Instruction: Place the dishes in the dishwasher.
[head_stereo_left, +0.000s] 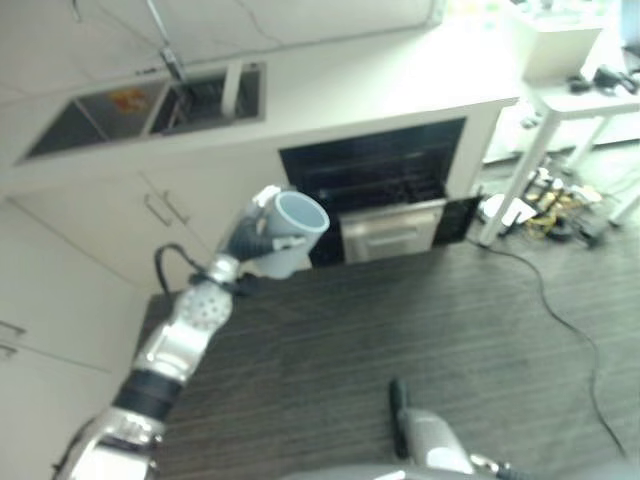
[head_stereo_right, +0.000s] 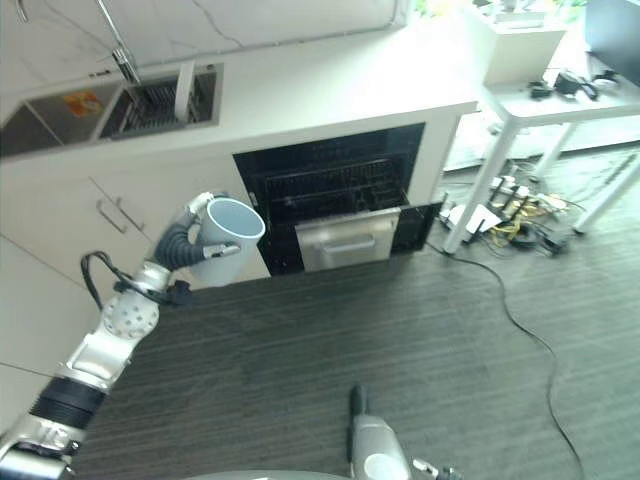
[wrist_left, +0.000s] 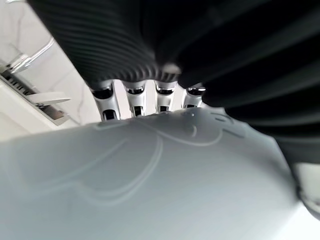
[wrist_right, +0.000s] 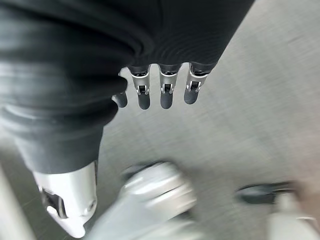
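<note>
Kitchen, dishwasher open under the worktop: your left hand grips a pale cup, not yet loaded; right hand hangs relaxed, empty.

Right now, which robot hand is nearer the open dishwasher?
Left. The left robot hand holds a cup just beside the dishwasher; the right robot hand hangs low over the floor, farther back.

You see the cup in the left robot hand, raised left of the open dishwasher. The sink sits in the worktop behind, left of the dishwasher.
</note>
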